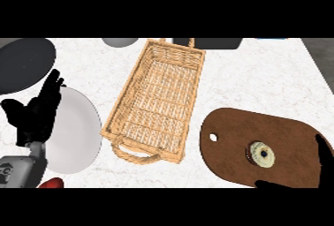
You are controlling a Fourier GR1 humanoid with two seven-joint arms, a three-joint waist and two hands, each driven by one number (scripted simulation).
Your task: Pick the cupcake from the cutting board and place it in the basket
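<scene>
One cupcake (262,153) sits on the brown cutting board (238,126), at 4 o'clock on the worktop (274,75). The right hand (324,156) shows only partly at the view's lower right. Its fingers are spread wide and hold nothing, with one dark part at 3 o'clock of the cupcake and another at 6 o'clock, both apart from it. The wicker basket (123,103) lies at 10 o'clock of the board. The left hand (32,117) rests open at 9 o'clock, fingers up, over a white plate (78,137).
</scene>
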